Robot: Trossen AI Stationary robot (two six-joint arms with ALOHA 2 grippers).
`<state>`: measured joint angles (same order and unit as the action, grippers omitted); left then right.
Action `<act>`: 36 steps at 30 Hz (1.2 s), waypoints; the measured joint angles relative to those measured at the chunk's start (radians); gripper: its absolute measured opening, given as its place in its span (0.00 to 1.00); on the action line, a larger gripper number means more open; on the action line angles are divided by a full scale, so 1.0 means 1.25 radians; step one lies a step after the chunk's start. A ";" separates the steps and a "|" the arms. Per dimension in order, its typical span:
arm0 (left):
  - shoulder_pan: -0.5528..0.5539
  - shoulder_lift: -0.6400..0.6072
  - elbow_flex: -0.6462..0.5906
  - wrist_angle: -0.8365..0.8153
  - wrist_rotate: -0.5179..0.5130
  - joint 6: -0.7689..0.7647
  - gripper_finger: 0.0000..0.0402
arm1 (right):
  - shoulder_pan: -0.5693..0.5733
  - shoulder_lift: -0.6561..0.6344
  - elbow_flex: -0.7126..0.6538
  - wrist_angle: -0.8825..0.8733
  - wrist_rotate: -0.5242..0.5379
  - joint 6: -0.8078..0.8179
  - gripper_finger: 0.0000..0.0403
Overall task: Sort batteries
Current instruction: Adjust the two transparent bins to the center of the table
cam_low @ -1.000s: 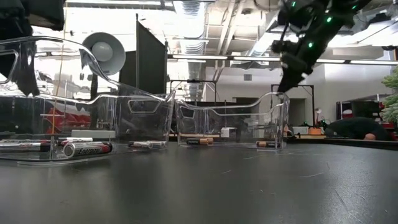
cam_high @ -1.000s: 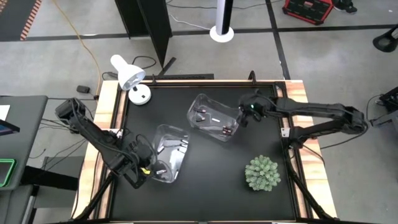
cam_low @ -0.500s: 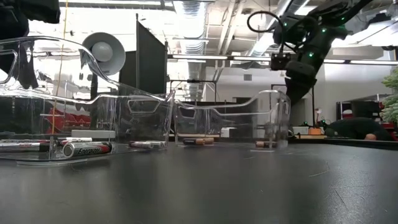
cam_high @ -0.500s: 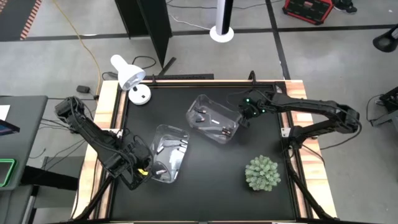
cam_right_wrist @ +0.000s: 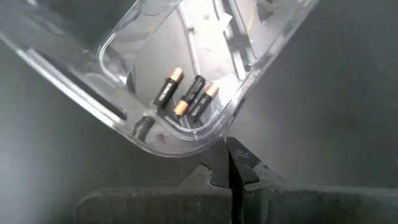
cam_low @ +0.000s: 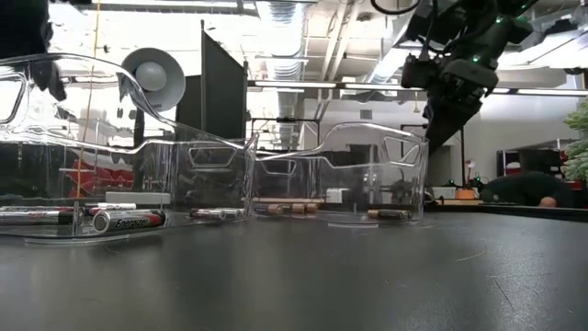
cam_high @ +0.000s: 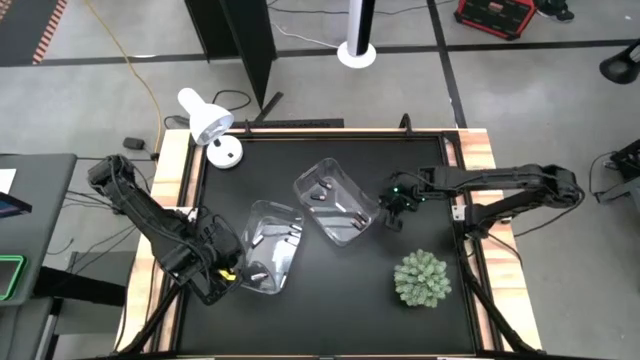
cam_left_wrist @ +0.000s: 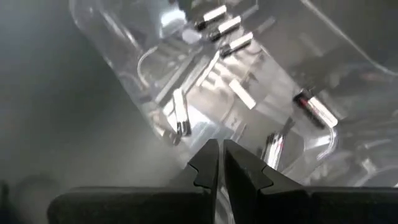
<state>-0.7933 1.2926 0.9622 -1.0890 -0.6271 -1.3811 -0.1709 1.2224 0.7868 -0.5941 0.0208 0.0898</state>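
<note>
Two clear plastic bins stand on the black table. The left bin [cam_high: 270, 250] holds silvery batteries [cam_left_wrist: 180, 115]. The right bin [cam_high: 336, 204] holds dark batteries with copper ends [cam_right_wrist: 186, 94]. My left gripper [cam_left_wrist: 221, 158] is shut and hangs over the left bin's near-left wall [cam_high: 228, 272], with nothing between its fingers. My right gripper [cam_right_wrist: 231, 155] is shut and points down at the right bin's rounded corner, on the bin's right side [cam_high: 394, 218]. My right gripper's shut fingertips [cam_right_wrist: 231, 144] stand right at the right bin's rounded corner [cam_right_wrist: 214, 130], slanting down from the table's right side. I cannot tell whether they touch the wall. The bin rests flat on the table.
A white desk lamp [cam_high: 210, 125] stands at the far left corner. A green plant [cam_high: 421, 277] sits near the right edge. Bare black table lies along the near edge between the bins and the plant.
My right gripper has swung toward the near edge along the right bin's end and tipped. The right bin has slid toward the near left and turned about, its batteries shifting inside. My left gripper has risen a little above the left bin.
</note>
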 joint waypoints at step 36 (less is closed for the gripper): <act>-0.007 0.002 -0.225 0.370 0.111 -0.088 0.05 | 0.285 0.008 0.122 0.016 0.214 0.034 0.00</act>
<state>-0.8020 1.2957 0.6804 -0.6263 -0.4884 -1.4915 0.1848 1.2327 0.9398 -0.5739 0.2884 0.1326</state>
